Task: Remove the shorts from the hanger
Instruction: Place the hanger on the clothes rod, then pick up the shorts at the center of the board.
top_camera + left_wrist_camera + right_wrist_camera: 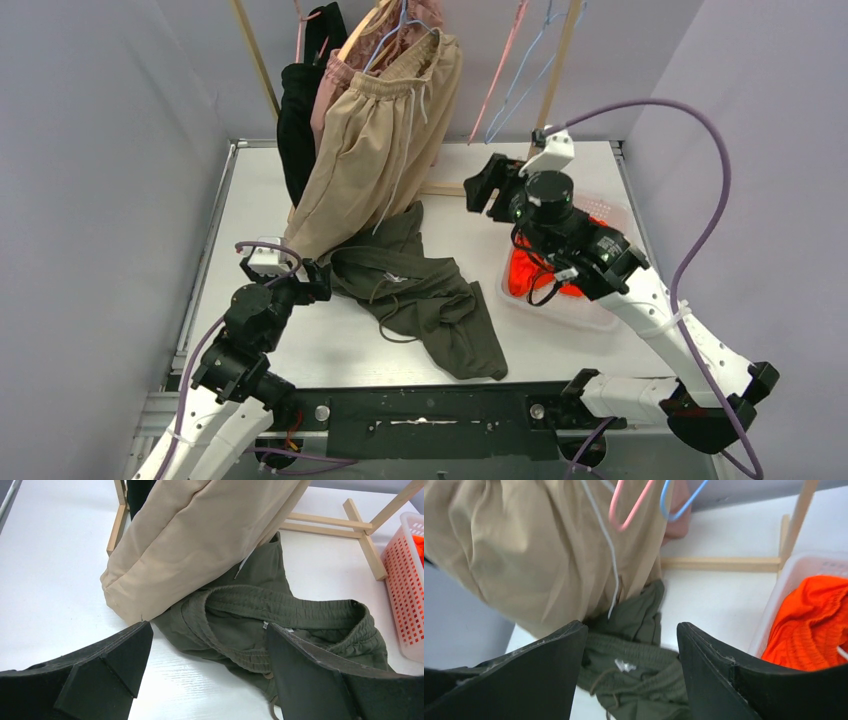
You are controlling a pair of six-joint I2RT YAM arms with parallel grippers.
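Note:
Beige shorts (380, 130) hang on a pale hanger (400, 25) at the rack, with dusty pink shorts (335, 75) behind them. Olive green shorts (420, 290) lie crumpled on the table, off any hanger. Orange shorts (530, 275) lie in the basket (610, 210). My left gripper (315, 280) is open and empty, raised short of the olive waistband (280, 610), in front of the beige hem (200, 535). My right gripper (485, 185) is open and empty, raised beside the beige shorts (539, 550), above the olive shorts (639, 650).
A black garment (297, 120) hangs at the rack's left. Empty pink (624, 510) and blue (679, 505) hangers dangle at the right. The wooden rack's base bars (325, 527) lie on the table behind. The white basket (407, 580) stands at the right.

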